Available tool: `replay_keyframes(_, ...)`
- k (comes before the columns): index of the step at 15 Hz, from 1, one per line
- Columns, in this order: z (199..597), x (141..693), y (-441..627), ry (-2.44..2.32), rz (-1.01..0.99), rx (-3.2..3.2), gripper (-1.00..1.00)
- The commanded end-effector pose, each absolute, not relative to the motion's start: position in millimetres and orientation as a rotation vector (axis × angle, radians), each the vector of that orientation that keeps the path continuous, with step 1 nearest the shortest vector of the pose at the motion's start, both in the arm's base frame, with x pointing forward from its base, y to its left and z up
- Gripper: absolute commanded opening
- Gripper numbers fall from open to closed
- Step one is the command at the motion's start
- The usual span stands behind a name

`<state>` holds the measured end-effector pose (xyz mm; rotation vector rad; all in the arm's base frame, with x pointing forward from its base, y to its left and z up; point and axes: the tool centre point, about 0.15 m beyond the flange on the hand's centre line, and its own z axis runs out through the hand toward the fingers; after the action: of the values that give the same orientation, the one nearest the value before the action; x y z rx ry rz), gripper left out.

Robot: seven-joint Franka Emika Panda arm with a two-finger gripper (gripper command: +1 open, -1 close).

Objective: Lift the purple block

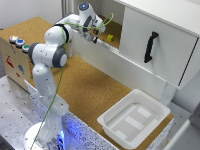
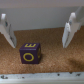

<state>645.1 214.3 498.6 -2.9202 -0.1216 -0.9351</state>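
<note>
The arm reaches into the open cabinet [image 1: 117, 35] at about one o'clock from its base, and the gripper [image 2: 38, 30] hangs spread wide, holding nothing. The purple block [image 2: 30, 53] sits on the cork shelf [image 2: 55, 57] just below the fingers [image 2: 8, 31] — nearer one than the other, untouched. Nothing is lifted yet; I'd say centring, descending, closing and raising all remain. The white tray [image 1: 111, 119] looks irrelevant.

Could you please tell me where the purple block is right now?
In the wrist view, the purple block sits on the cork surface between the open gripper fingers, nearer one finger.
</note>
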Motion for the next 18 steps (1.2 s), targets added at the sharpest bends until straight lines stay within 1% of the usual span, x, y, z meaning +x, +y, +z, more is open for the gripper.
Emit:
replay_keyframes(1,493.6,688.5,252.7,-0.008,-0.782,-3.180,1.00)
replay_keyframes(8,478.1,693.2,258.8,0.130,-0.752,-3.161,1.00)
replay_keyframes(15,473.4,700.8,253.9,0.221,-0.740,-3.113,1.00)
replay_keyframes(16,472.7,701.1,255.0,0.221,-0.738,-3.107,-1.00)
replay_keyframes(18,468.0,702.1,253.5,0.238,-0.728,-3.095,-1.00)
